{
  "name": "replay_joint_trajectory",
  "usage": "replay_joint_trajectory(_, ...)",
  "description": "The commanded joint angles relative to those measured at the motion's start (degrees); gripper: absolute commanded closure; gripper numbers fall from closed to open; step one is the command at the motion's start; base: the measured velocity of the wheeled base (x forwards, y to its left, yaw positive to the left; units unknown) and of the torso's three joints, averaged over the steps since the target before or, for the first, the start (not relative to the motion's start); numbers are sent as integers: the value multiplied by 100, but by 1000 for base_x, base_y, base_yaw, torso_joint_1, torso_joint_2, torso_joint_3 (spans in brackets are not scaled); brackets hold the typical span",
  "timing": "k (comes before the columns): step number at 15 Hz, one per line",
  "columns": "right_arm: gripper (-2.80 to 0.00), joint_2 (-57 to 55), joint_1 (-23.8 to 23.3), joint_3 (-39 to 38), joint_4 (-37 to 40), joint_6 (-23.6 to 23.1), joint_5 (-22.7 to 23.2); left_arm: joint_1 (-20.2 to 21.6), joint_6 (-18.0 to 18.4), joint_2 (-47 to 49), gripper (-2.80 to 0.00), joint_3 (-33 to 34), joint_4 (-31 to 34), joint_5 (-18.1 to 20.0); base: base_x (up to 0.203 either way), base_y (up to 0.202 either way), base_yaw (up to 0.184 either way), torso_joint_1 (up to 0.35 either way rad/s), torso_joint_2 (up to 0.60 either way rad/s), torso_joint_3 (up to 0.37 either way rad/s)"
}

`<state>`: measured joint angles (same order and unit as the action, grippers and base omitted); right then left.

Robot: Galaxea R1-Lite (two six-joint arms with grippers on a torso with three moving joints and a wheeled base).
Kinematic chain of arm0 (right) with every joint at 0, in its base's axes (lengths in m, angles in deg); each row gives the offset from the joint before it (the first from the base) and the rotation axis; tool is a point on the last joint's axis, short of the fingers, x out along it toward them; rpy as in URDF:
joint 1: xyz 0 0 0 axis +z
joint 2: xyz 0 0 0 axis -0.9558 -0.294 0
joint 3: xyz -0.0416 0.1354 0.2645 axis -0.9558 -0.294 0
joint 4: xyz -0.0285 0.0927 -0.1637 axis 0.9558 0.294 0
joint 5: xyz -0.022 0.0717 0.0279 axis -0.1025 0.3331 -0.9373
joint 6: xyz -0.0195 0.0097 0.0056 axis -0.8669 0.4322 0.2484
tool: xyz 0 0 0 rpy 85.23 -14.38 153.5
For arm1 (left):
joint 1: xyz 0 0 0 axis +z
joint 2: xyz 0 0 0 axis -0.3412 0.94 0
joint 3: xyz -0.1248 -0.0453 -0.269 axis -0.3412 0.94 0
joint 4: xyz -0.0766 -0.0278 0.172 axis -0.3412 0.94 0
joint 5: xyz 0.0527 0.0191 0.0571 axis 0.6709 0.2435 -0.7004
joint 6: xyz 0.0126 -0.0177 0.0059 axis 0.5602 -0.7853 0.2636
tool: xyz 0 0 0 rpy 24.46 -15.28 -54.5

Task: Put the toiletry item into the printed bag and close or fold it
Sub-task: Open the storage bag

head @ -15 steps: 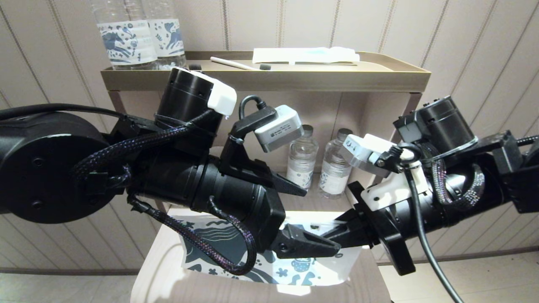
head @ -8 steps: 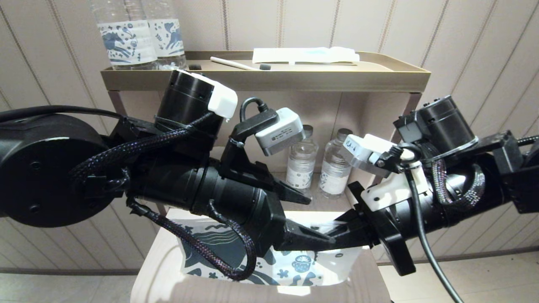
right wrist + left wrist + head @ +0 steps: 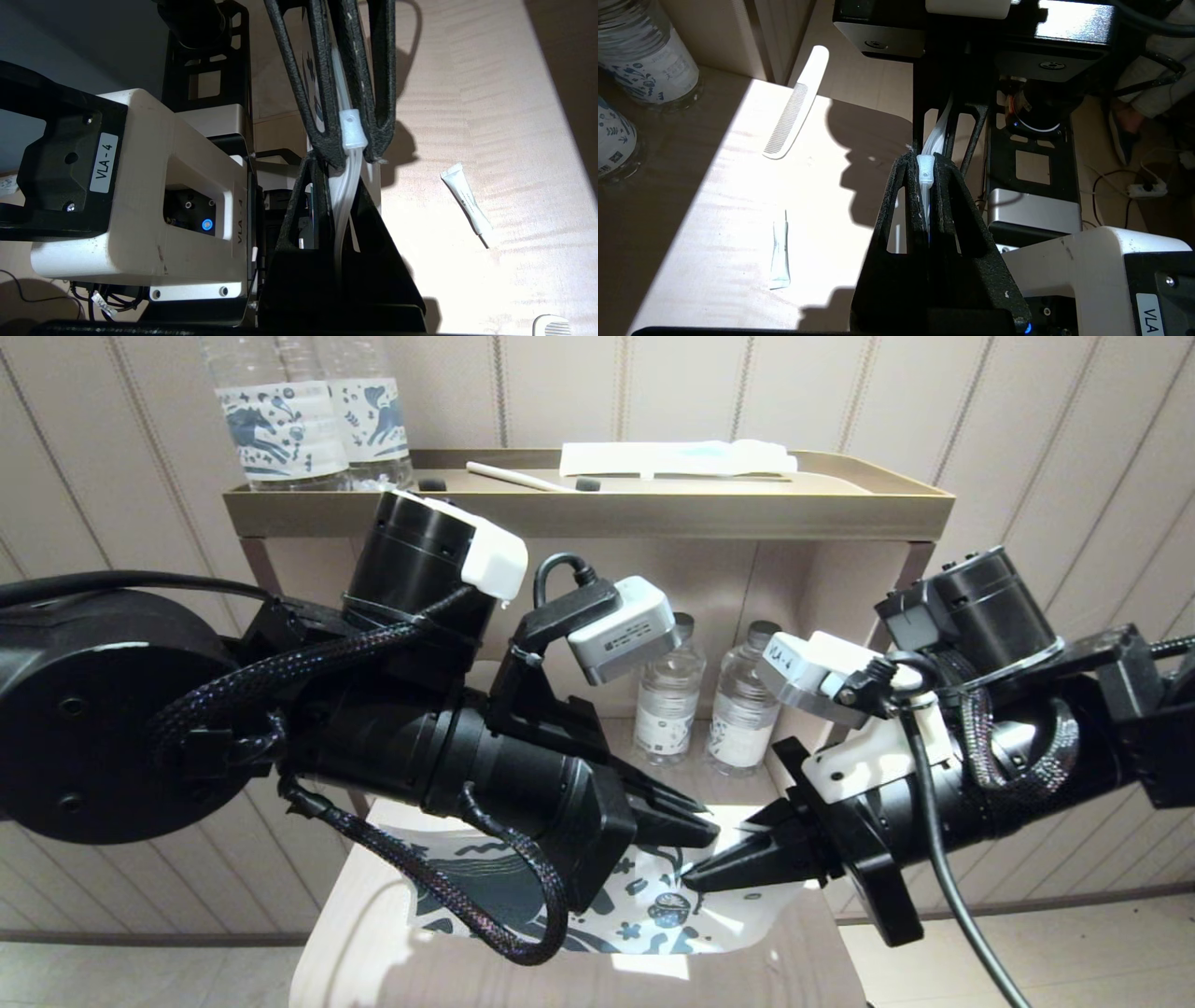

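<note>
The printed bag (image 3: 644, 910), white with dark blue print, hangs by its top edge over the light table. My left gripper (image 3: 705, 826) is shut on that edge, with the bag's white zip slider (image 3: 926, 169) pinched at its fingertips. My right gripper (image 3: 688, 875) is shut on the same clear top strip (image 3: 344, 186), tip to tip with the left gripper (image 3: 349, 151). A small white tube (image 3: 779, 254) lies on the table outside the bag, also seen as the tube (image 3: 466, 205) in the right wrist view. A white comb (image 3: 796, 107) lies farther back. The bag's inside is hidden.
Two small water bottles (image 3: 667, 705) stand on the lower shelf behind the grippers. The gold tray (image 3: 597, 513) above carries two larger horse-label bottles (image 3: 280, 420), a white packet (image 3: 672, 457) and a thin stick. The table's front edge (image 3: 355, 971) is near me.
The left gripper's fingers, wide apart a second ago, have shut on the bag's top edge next to the right gripper. The bag has shifted slightly.
</note>
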<state>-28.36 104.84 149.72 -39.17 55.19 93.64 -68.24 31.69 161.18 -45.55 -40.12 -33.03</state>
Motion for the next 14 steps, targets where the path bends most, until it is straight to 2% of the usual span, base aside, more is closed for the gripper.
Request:
replay_joint_trajectory(1, 0, 10, -4, -14, 9, -20, 30, -5, 21, -6, 0, 16, 8, 20, 0, 0, 0, 0, 0, 0)
replay_joint_trajectory(10, 0, 507, -232, -449, 18, -79, 22, 14, 38, -165, 0, 551, -33, -32, 0, 0, 0, 0, 0, 0)
replay_joint_trajectory(14, 0, 724, -407, -637, 18, -94, 22, 201, 51, -308, 0, 758, -36, -50, 0, 0, 0, 0, 0, 0)
